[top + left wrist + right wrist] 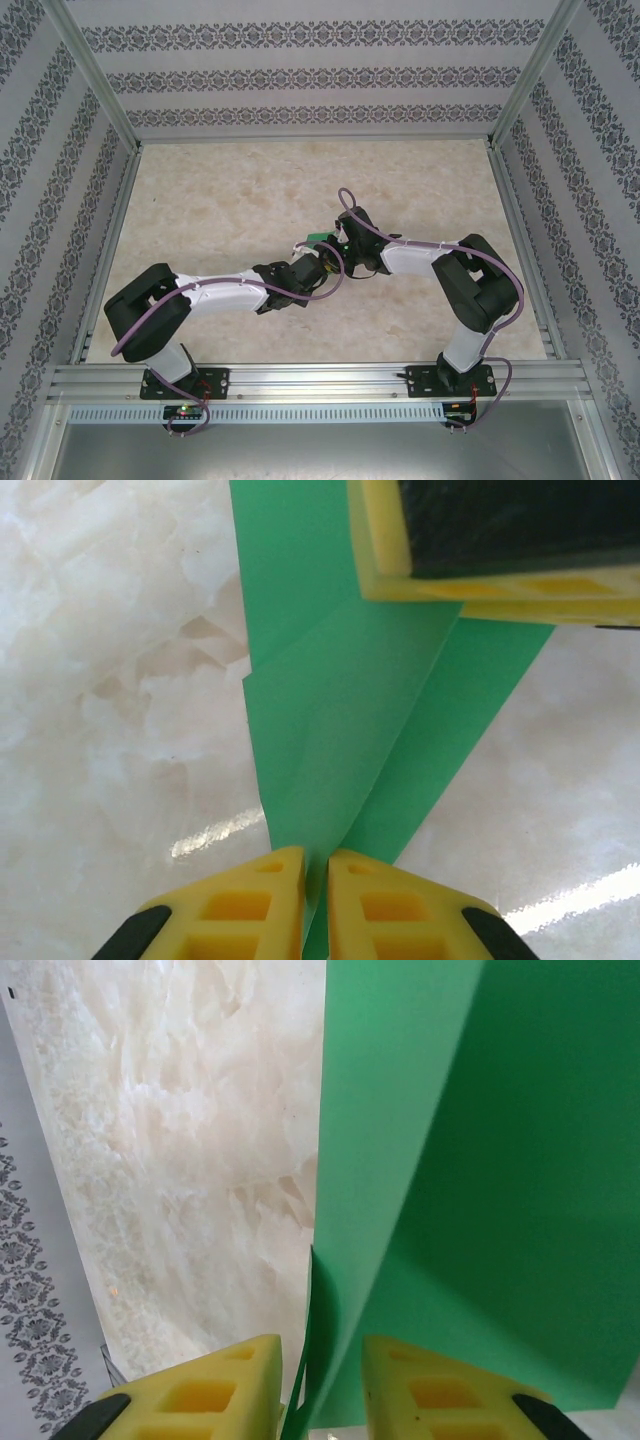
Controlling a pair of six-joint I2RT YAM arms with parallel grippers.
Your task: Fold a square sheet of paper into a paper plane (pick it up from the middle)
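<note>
Here the left end effector (315, 868) has its two yellow fingertips set almost together on the narrow near end of the paper plane (340, 720), a sliver of green pinched between them. The right end effector (322, 1360) stands with its tips spread, a fold of the same green paper rising upright in the gap; whether either pad touches it I cannot tell. From the left wrist, the paper fans out from the pinch as layered bright green flaps with a slanting crease, and a yellow finger (450, 580) of the right arm lies over its far end. From above, both arms meet near the middle of the pale marbled tabletop (220, 210), a small patch of green showing between them, with patterned walls (320, 80) around.
</note>
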